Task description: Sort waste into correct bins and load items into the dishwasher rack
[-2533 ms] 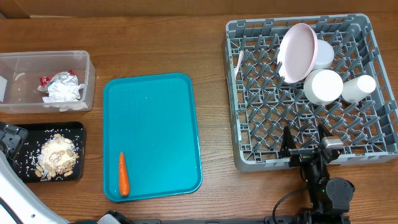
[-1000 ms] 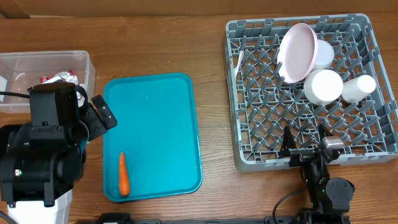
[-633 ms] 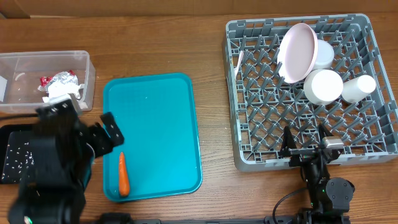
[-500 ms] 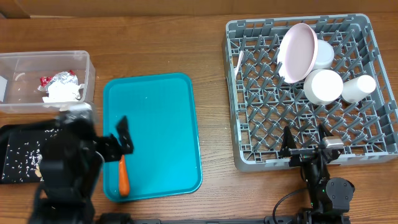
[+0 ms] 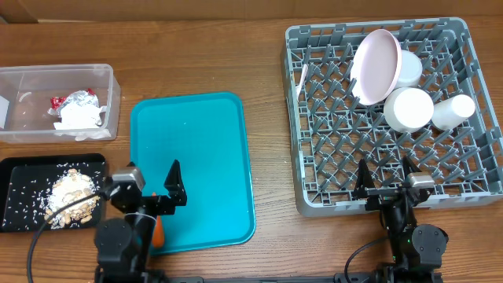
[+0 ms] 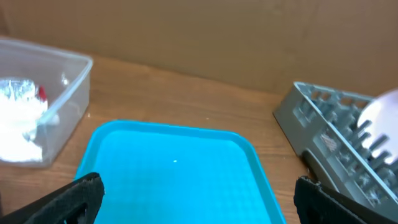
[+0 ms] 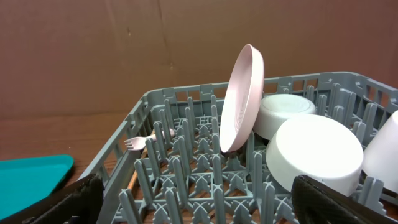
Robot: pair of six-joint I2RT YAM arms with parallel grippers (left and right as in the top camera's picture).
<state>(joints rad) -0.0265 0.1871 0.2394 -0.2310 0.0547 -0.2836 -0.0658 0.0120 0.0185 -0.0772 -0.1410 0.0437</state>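
Waste looks nearly sorted: the napkin (image 5: 76, 116) and foil wrapper (image 5: 78, 98) lie in the clear tub (image 5: 59, 71) at the upper left of the overhead frame, and the food scraps (image 5: 69, 192) are heaped in the black tray (image 5: 16, 163) just below it. A carrot (image 5: 159, 233) (only a bit of orange shows) lies on the teal serving tray (image 5: 204, 157) at centre, near its lower left corner. At the right, the dishwasher rack (image 5: 314, 200) holds the plate (image 5: 376, 64) on edge, the bowls (image 5: 409, 108), the cup (image 5: 454, 110) and the utensil (image 5: 303, 77). Along the bottom edge, the left gripper (image 5: 152, 189) hangs over the carrot and the right gripper (image 5: 383, 185) sits at the rack's near wall, both with jaws wide apart and empty. The carrot seems the last piece. The left gripper would need to descend, close across its middle and carry it, most likely to the black tray.
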